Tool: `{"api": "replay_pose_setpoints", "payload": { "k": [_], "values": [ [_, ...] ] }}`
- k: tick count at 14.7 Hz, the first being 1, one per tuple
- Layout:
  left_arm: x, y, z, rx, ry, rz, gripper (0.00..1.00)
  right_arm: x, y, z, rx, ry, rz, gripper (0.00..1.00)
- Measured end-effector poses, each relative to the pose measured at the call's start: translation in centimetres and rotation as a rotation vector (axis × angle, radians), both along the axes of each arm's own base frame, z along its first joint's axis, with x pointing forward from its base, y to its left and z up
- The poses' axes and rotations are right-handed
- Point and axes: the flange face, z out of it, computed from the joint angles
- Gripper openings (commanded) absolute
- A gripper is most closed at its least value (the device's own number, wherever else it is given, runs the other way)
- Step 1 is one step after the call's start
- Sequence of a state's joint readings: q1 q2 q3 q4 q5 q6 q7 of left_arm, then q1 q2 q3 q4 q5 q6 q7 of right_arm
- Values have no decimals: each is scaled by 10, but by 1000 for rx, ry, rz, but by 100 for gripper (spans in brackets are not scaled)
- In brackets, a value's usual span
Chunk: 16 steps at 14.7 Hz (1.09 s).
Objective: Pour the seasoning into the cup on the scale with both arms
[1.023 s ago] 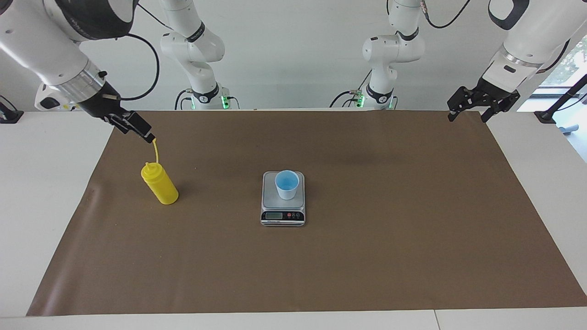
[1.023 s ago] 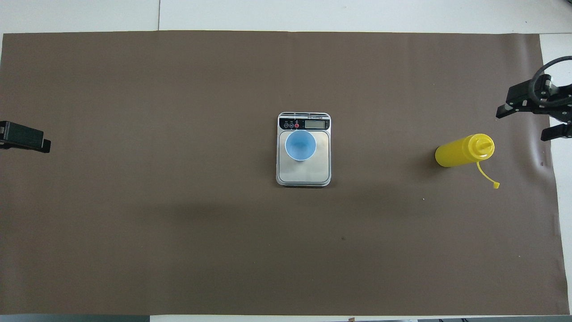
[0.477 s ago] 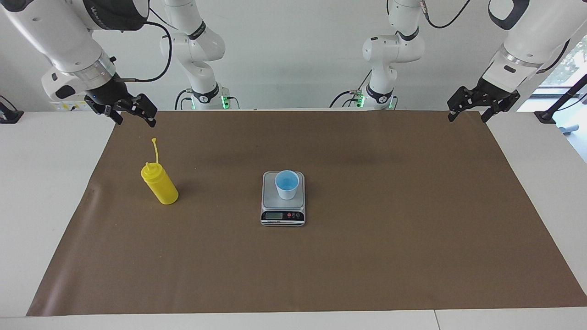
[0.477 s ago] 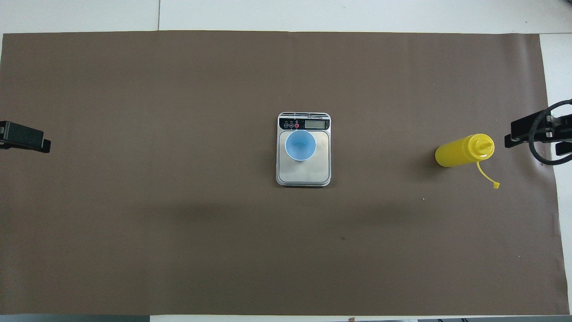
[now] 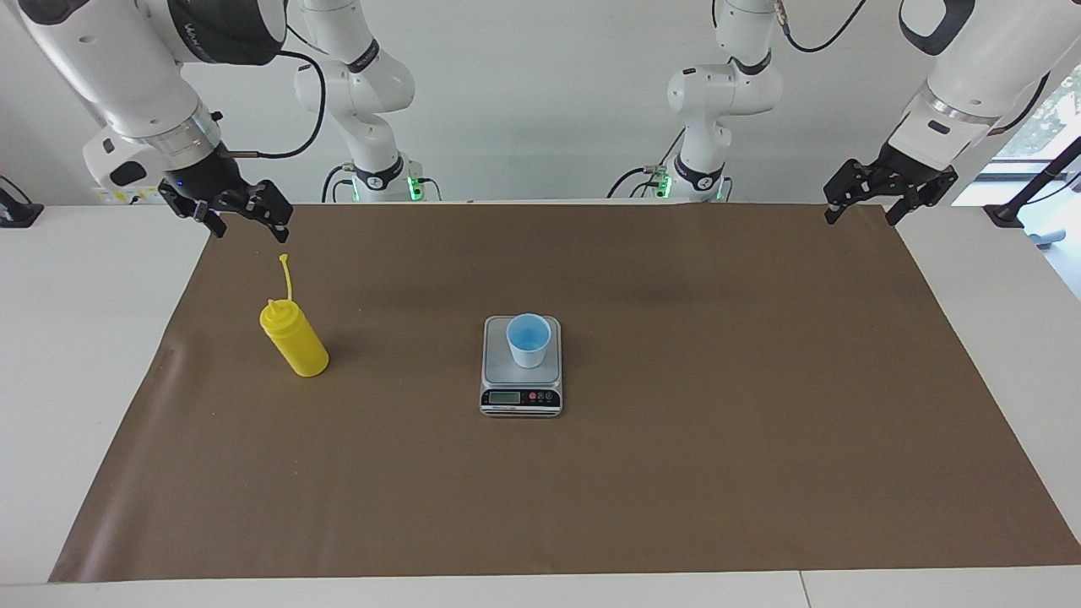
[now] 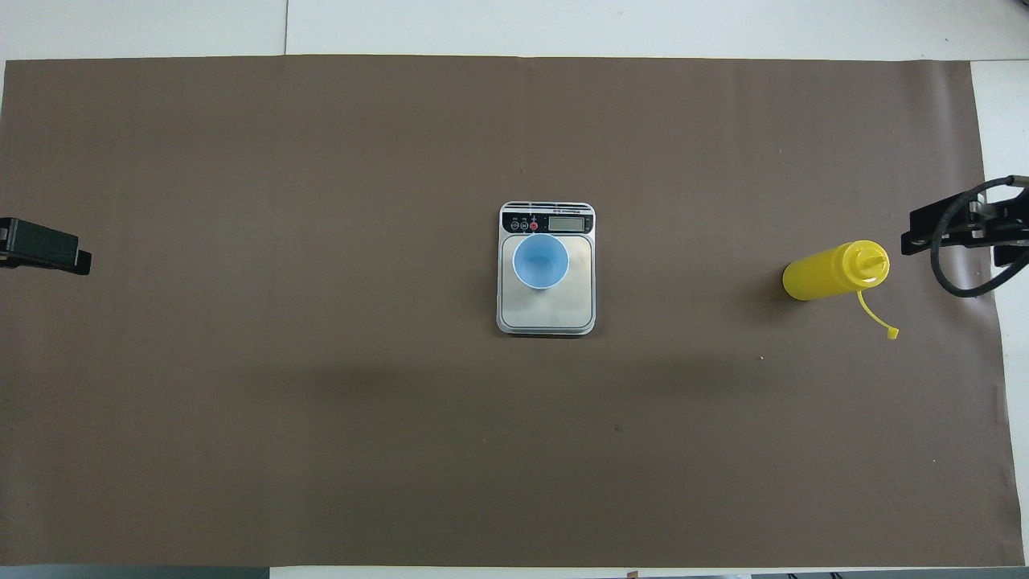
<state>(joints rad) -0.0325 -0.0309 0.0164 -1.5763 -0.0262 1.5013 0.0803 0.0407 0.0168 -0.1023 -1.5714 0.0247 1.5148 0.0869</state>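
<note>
The seasoning, a yellow squeeze bottle (image 5: 293, 338) (image 6: 832, 271), stands upright on the mat toward the right arm's end, its thin cap strap (image 5: 287, 274) (image 6: 876, 315) sticking up. At mid-table sits the silver scale (image 5: 519, 397) (image 6: 547, 314), and the light blue cup (image 5: 529, 339) (image 6: 541, 260) stands on its platform. My right gripper (image 5: 249, 226) (image 6: 957, 245) hangs open over the mat's edge by the strap's tip, touching nothing. Over the mat's edge at the other end, my left gripper (image 5: 861, 215) (image 6: 44, 245) waits, open and holding nothing.
A brown mat (image 5: 676, 473) covers most of the white table (image 5: 84, 338). Both arm bases (image 5: 380, 177) stand at the robots' edge. A black mount (image 5: 1013, 211) sits on the bare table past the left gripper.
My right gripper has drawn back from the strap's tip toward the robots' end and turned, so both fingers now show spread. Bottle, cup, scale and left arm have not moved.
</note>
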Motion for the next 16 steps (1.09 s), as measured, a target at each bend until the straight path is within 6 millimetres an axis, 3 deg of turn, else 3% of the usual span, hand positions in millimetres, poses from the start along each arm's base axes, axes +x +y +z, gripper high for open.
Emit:
{"api": "replay_pose_setpoints", "payload": {
  "k": [10,16],
  "values": [
    [0,0,0,0,0,0,100,1,3,1,-13,-10,42,100],
    [0,0,0,0,0,0,100,0,-7,4,-13,-17,52,100]
  ]
}}
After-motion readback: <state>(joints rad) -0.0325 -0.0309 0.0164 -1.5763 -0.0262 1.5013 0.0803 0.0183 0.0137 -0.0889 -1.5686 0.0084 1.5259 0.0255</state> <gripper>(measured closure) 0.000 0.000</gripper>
